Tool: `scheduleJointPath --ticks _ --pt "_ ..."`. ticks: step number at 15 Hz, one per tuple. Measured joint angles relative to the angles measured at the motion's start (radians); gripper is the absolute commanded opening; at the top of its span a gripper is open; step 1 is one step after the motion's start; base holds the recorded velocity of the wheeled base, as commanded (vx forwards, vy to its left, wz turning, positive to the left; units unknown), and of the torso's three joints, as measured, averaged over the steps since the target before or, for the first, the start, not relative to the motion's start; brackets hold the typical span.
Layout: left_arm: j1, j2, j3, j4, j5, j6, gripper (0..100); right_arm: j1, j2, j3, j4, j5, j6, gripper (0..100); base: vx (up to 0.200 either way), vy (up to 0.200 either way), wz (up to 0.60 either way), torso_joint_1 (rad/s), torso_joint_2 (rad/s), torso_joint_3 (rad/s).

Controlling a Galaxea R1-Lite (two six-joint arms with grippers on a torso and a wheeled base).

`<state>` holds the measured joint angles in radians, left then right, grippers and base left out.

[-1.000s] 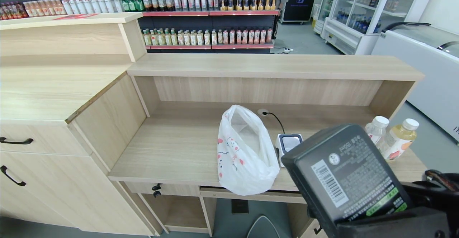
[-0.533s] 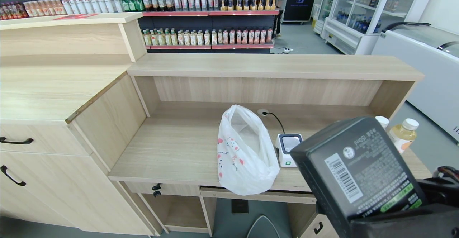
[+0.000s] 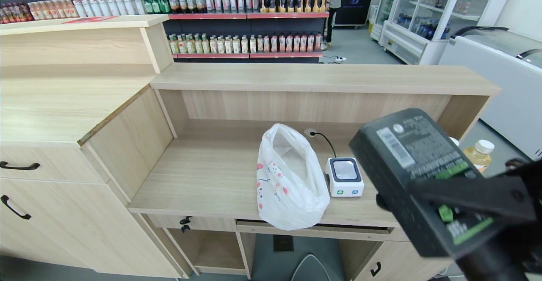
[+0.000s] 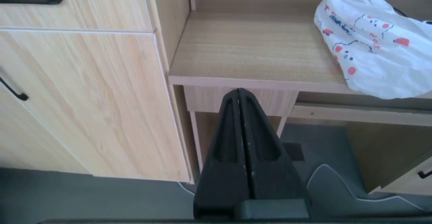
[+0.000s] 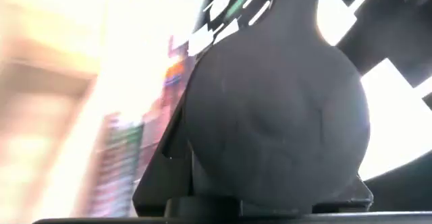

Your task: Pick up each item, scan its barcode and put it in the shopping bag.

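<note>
Above the right end of the counter (image 3: 211, 171), a black container (image 3: 406, 154) hangs tilted in the air, its white barcode label facing up. It is to the right of the scanner (image 3: 344, 176) and clear of it. The right gripper (image 3: 440, 200) is clamped on the container, with one dark finger (image 3: 470, 196) lying across the label side. A rounded dark shape (image 5: 277, 116) close to the right wrist camera is probably the same container, though the blur leaves that unsure. A white shopping bag (image 3: 290, 179) with red prints stands open just left of the scanner. A yellow drink bottle (image 3: 478, 154) stands behind the container at the counter's right end. The left gripper (image 4: 241, 116) hangs low before the counter front, its fingers pressed together with nothing between them.
</note>
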<state>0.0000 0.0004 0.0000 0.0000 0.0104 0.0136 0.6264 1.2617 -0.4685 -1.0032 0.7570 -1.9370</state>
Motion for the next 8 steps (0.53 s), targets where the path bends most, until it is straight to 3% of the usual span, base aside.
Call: scheduleJointPath --ticks 1,4,6,8 --pt "0.0 0.0 0.0 0.0 0.0 0.0 0 -0.079 -0.001 0.001 0.003 -0.056 0.229 0 0.0 0.0 0.0 0.0 0.0 0.0" --pt "0.0 0.0 0.0 0.0 0.0 0.0 0 -0.397 -0.029 0.014 0.01 -0.152 0.677 0 0.0 0.0 0.0 0.0 0.0 0.0" --pt "0.0 0.0 0.0 0.0 0.0 0.0 0 -0.625 -0.061 0.016 0.067 -0.175 0.923 0 0.0 0.0 0.0 0.0 0.0 0.0" --pt "0.0 0.0 0.0 0.0 0.0 0.0 0 -0.781 -0.095 0.009 0.16 -0.202 1.147 0 0.0 0.0 0.0 0.0 0.0 0.0"
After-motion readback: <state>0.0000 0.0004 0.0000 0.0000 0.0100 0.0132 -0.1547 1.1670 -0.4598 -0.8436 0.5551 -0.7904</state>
